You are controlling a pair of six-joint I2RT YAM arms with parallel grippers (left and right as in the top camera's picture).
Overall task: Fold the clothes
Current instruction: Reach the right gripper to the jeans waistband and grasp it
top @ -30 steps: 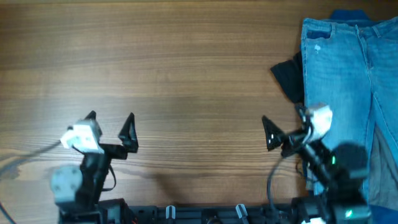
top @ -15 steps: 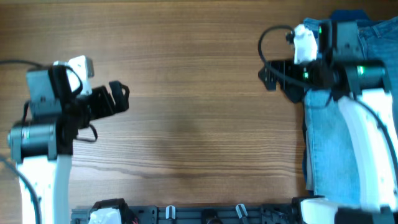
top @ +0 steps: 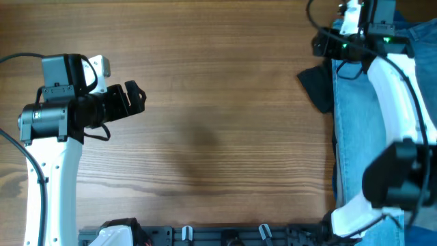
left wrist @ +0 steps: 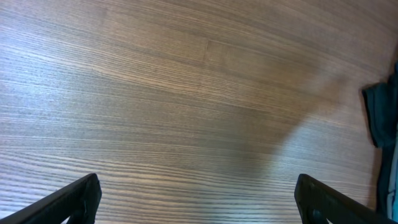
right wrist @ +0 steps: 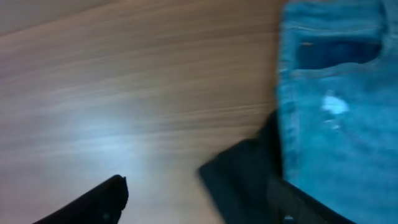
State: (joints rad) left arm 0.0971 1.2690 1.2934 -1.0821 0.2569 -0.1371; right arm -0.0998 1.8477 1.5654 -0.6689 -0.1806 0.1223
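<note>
Wood-grain brown tabletop (top: 205, 137) fills the overhead view, with a black mounting rail (top: 225, 236) along its 6 o'clock edge. At the 3 o'clock side lies the pair of light blue denim jeans (top: 355, 137), spread flat and running lengthwise from 12 toward 6 o'clock, partly covered by the right arm's white links. A crumpled piece of dark, near-black cloth (top: 315, 85) pokes out from the jeans' 9 o'clock edge, touching the denim and resting on the wood. The black two-finger right gripper (top: 321, 44) hangs at about 1 o'clock, just beside the top corner of the jeans and pointing toward 9 o'clock. Its blurred wrist view shows the jeans (right wrist: 336, 106) at 2 o'clock, carrying a darker blue band, and the dark cloth (right wrist: 242, 171) at 5 o'clock. There, the right gripper (right wrist: 199, 199) has its fingers spread wide with nothing between them. The black two-finger left gripper (top: 133, 99) sits at 9 o'clock, well apart from the jeans, facing 3 o'clock over bare wood. In its wrist view the left gripper (left wrist: 198, 186) has both tips wide apart and empty, and the dark cloth (left wrist: 380, 115) shows at the 3 o'clock edge.
</note>
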